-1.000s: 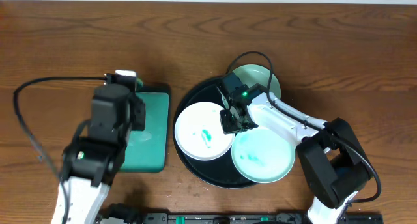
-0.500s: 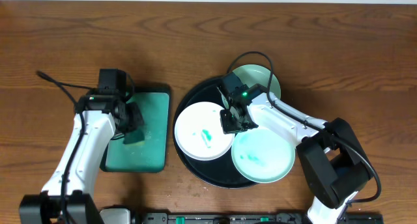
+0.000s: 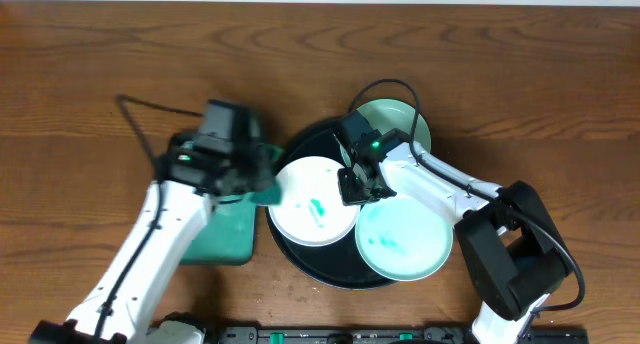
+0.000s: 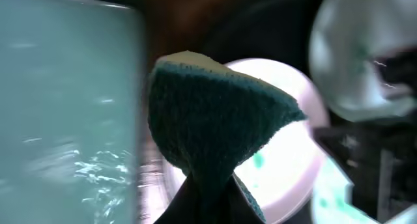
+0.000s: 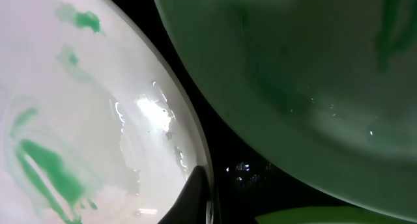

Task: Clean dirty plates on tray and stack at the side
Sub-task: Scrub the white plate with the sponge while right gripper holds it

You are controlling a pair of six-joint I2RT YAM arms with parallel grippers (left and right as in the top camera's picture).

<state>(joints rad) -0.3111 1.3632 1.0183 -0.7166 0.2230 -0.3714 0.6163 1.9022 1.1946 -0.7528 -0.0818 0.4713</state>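
Three smeared plates lie on the black tray point(image 3: 296, 146): a white plate point(image 3: 312, 201) at the left, a mint plate point(image 3: 403, 240) at the front right and another mint plate point(image 3: 400, 124) at the back. My right gripper point(image 3: 358, 189) is shut on the white plate's right rim; the right wrist view shows one finger point(image 5: 192, 198) lying on that rim point(image 5: 78, 107), with the back mint plate point(image 5: 293, 68) beyond. My left gripper point(image 3: 262, 176) is shut on a dark green sponge point(image 4: 215, 107), held just over the white plate's point(image 4: 287, 152) left edge.
A teal rectangular tray point(image 3: 225, 234) lies left of the black tray, partly under my left arm; it shows wet in the left wrist view point(image 4: 65, 107). Black cables loop over the wooden table behind both arms. The table's front edge is close to both trays.
My left arm has swung right from the teal tray, carrying the sponge to the white plate's left edge. The right gripper and all three plates have stayed put.
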